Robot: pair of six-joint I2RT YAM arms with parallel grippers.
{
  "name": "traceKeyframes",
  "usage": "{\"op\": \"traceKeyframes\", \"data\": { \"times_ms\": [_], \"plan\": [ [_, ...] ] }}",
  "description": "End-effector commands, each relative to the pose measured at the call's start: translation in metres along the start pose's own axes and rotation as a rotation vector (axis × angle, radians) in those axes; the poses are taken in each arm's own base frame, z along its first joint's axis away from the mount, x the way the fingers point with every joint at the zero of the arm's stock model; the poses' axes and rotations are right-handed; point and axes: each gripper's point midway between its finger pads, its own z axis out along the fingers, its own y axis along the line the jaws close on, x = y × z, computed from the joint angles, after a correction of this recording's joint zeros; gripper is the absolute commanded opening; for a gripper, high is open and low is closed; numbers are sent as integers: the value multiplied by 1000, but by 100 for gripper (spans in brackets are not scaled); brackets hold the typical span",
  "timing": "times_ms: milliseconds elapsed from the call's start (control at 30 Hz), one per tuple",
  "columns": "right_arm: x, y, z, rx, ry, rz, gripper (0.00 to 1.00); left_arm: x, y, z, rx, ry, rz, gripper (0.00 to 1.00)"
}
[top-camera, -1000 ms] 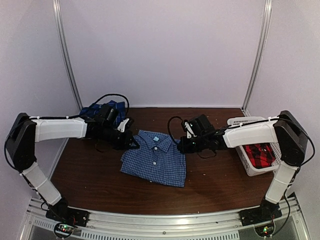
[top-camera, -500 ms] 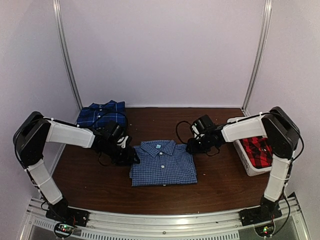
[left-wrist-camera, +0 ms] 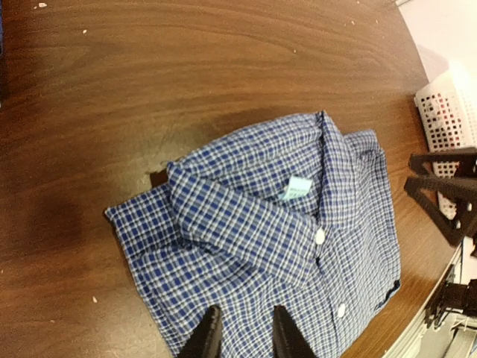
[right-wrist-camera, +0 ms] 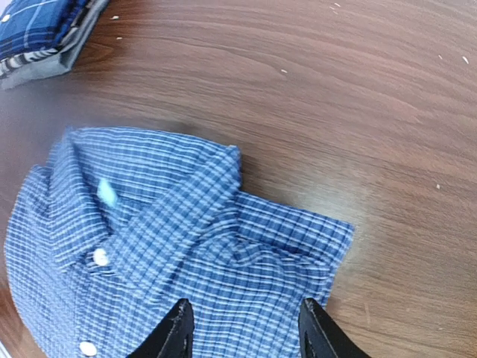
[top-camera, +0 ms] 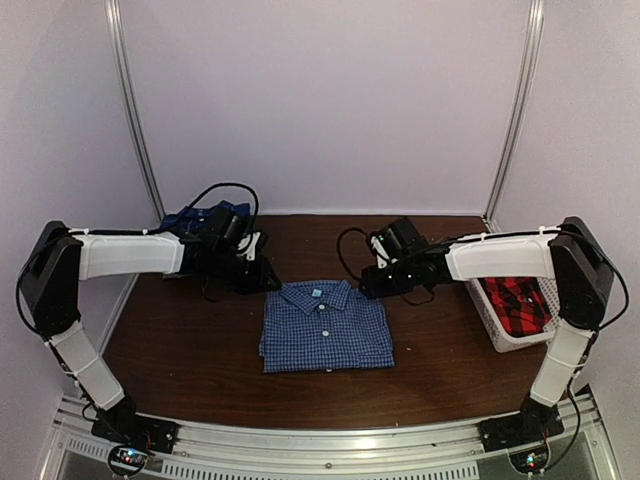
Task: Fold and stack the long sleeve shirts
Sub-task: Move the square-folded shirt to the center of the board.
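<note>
Both grippers have let go and drawn back from the shirt's shoulders: the left gripper (left-wrist-camera: 242, 339) hovers with its jaws narrowly apart, the right gripper (right-wrist-camera: 246, 332) is spread wider, and neither pinches anything. Between them the blue-and-white check shirt (top-camera: 325, 325) lies folded and squared, collar away from the arms, at the middle of the table (top-camera: 440, 370), where a second ago it sat skewed. That release suggests the fold is finished and stacking comes after a little more straightening, probably onto the darker blue plaid shirt (top-camera: 190, 218) at far left — while the red-and-black plaid shirt (top-camera: 520, 305) waits in the basket (top-camera: 500, 335).
</note>
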Motion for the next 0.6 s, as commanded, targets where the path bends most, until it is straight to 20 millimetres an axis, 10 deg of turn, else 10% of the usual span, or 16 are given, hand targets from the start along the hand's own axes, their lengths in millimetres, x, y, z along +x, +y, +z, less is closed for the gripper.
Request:
{"op": "traceKeyframes", "data": {
  "times_ms": [0,567],
  "plan": [
    [-13,22,-5,-21,-30,-40,50,-12,5,17,-25,10,37,18],
    [19,32,51,-55,73,-51,50,-10,42,82,-46,88,4,0]
  ]
}}
